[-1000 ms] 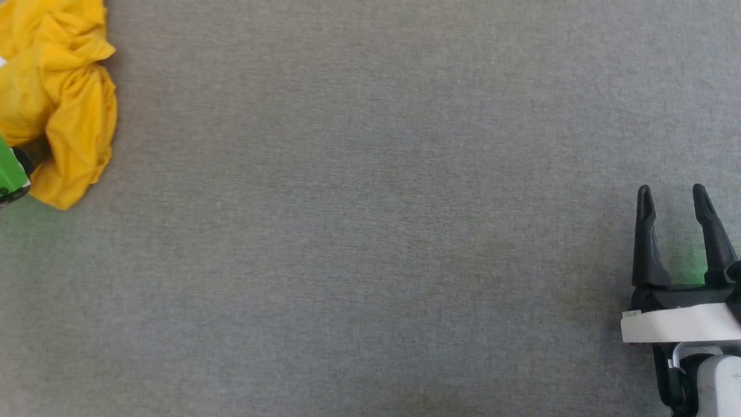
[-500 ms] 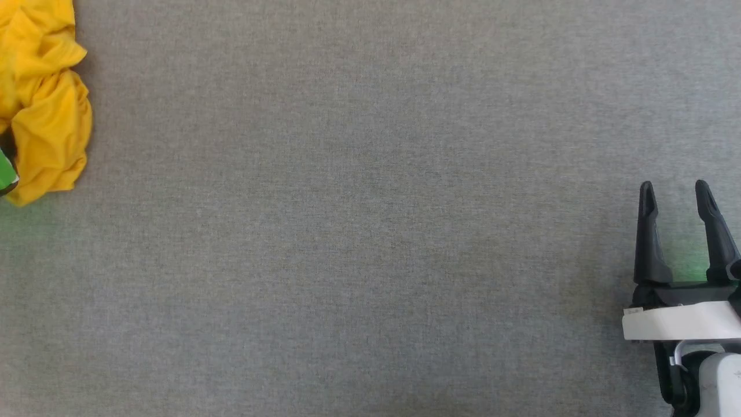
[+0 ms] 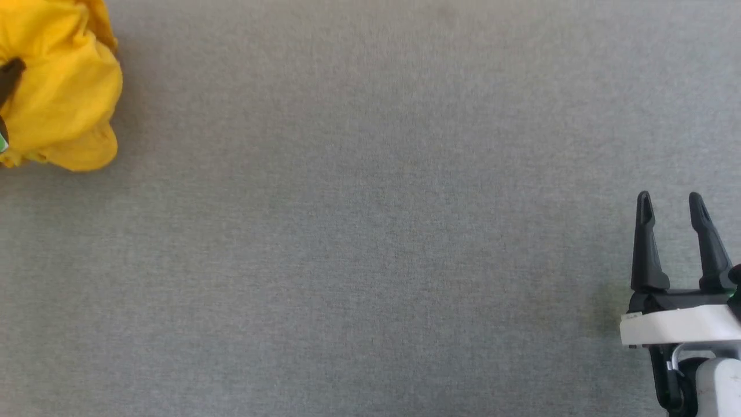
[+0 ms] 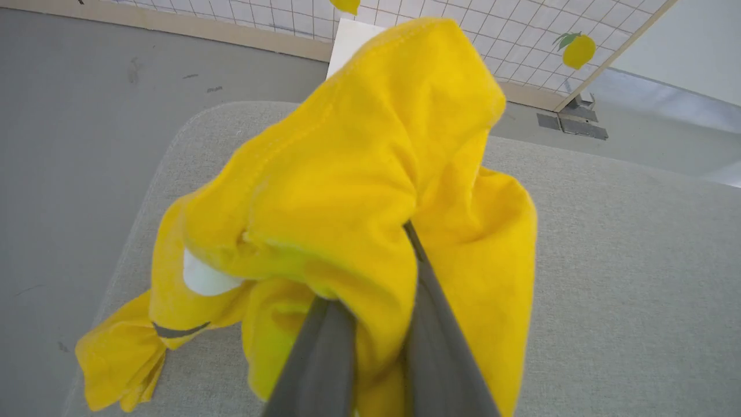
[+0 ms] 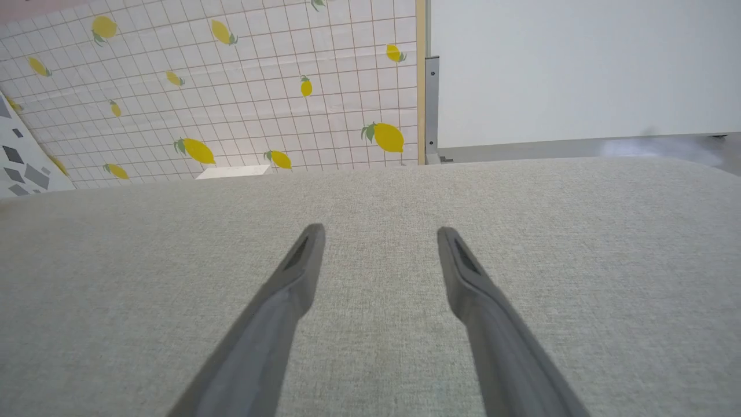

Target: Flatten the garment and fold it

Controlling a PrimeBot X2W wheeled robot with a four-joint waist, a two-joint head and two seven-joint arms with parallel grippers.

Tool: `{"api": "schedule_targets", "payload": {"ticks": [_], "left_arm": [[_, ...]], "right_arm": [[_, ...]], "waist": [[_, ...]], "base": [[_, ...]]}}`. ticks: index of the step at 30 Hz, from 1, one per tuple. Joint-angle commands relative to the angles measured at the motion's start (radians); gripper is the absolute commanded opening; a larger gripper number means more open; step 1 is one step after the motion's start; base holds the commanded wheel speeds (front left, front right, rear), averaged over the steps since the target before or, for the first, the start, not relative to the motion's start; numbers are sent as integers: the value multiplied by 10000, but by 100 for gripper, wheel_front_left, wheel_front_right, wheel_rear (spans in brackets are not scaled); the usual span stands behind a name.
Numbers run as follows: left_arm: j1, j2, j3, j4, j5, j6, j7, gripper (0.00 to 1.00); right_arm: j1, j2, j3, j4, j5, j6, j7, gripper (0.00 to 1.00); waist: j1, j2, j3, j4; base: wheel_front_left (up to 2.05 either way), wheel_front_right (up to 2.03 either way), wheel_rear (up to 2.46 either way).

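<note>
Garment place: the garment [image 3: 63,87] is bunched at the far left of the surface [image 3: 370,231], close to its rounded corner and well apart from the right claw [image 3: 671,202].
Left claw: the left claw [image 4: 367,278] is narrow, pinched on a thick fold, and its tips are buried in the cloth.
Right claw: spread wide and empty, low over bare surface.
Risk, slip: the pinch takes several layers at once. A quick pull could let the outer layer slide out and drop the wad.
Risk, edge: the lowest tail hangs by the surface's rim, with the floor [image 4: 69,145] just beyond. A drift outward would probably spill the cloth over the side.
Risk, tangle: no sleeve can be made out. Dragging from a mid-fold would likely leave a twisted rope, not a flat sheet.
Risk, reach: the right claw has a long way to cross, and it may catch only a loose fold.
Cloth: soft bright yellow knit, matte, in deep rounded folds. A stitched hem runs along the top ridge.
Print: one white patch and a thin dark curved stripe peek out low on the left.
Surface: grey woven upholstery, finely grained, slightly cushioned, with rounded edges.
Fingers: long, dark, tapering, smooth.
Backdrop: white grid sheet [image 5: 202,87] printed with lemons.
</note>
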Motion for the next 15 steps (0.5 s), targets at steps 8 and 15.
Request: {"api": "schedule_targets", "payload": {"ticks": [8, 15], "left_arm": [[-547, 263, -556, -1666, 305, -25, -661, 0], [-976, -220, -1023, -3547, 298, -25, -638, 0]], "right_arm": [[375, 3, -272, 332, 404, -17, -59, 100], [645, 3, -384, 558, 625, -17, -59, 100]], "waist": [[1, 0, -1703, 50], [1, 0, -2463, -24]], "base": [[0, 0, 0], [0, 0, 0]]}}
